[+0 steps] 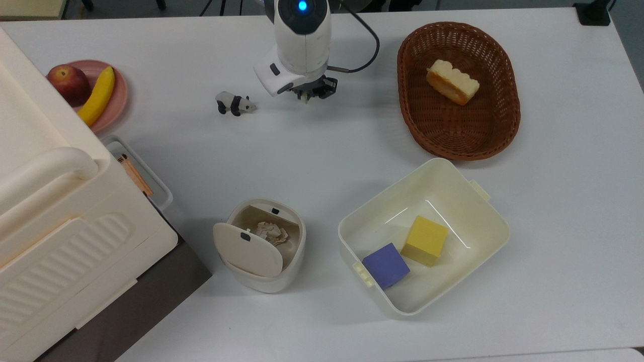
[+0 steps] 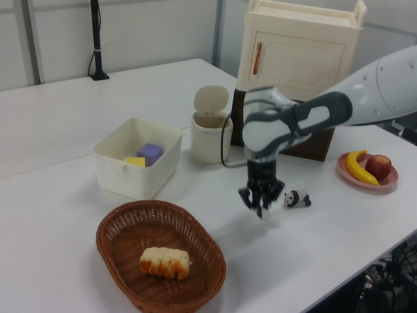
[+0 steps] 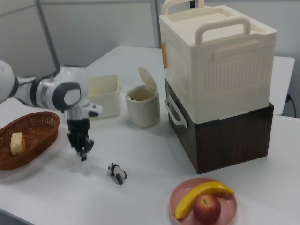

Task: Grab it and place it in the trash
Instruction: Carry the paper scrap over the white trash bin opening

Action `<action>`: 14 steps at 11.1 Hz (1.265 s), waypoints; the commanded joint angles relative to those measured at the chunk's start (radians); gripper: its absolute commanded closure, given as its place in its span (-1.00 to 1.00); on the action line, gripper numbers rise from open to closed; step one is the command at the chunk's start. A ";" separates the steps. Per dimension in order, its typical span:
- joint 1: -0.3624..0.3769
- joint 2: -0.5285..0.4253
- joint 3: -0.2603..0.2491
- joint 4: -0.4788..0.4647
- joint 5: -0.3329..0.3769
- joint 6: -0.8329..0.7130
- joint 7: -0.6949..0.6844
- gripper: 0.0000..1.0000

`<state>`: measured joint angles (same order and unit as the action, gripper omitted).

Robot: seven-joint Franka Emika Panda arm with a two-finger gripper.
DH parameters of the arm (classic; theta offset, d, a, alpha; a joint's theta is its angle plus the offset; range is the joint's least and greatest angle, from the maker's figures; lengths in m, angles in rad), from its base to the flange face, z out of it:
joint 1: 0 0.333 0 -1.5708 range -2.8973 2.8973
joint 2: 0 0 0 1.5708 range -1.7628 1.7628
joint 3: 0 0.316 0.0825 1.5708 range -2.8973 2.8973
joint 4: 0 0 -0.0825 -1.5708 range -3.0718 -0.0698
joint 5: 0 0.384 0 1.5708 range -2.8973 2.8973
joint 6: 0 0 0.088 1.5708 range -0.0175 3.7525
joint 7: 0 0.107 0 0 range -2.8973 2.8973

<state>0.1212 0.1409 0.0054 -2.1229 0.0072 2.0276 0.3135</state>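
My gripper (image 1: 308, 95) hangs just above the table at the top view's upper middle, fingers pointing down and shut on the tiny white paper wad (image 2: 264, 212), which pokes out below the fingertips. The wad is off the table, as the right view also shows under the gripper (image 3: 82, 152). The trash (image 1: 297, 241), a small cream oval bin, stands near the top view's lower middle with its flip lid (image 1: 247, 249) swung open and a tan paper wad (image 1: 271, 232) inside. In the left view the bin (image 2: 210, 137) is well behind the gripper (image 2: 262, 207).
A panda figurine (image 1: 235, 103) lies just to the top view's left of the gripper. A wicker basket (image 1: 508, 115) holds bread. A cream tub (image 1: 503, 226) holds a yellow and a purple cube. A pink plate (image 1: 118, 95) with fruit and a tall cream cabinet (image 1: 50, 211) fill the top view's left.
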 commanded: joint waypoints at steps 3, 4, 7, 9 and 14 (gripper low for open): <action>-0.015 -0.006 -0.013 0.283 0.008 0.217 0.056 0.93; -0.034 0.000 -0.013 0.309 0.008 0.289 0.055 0.94; -0.066 0.084 -0.013 0.411 -0.006 0.448 0.052 0.94; -0.086 0.179 -0.015 0.492 -0.007 0.581 0.053 0.94; -0.114 0.321 -0.025 0.650 -0.032 0.640 0.052 0.92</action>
<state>0.0015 0.4237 -0.0070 -1.5284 0.0060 2.6453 0.3536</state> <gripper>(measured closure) 0.846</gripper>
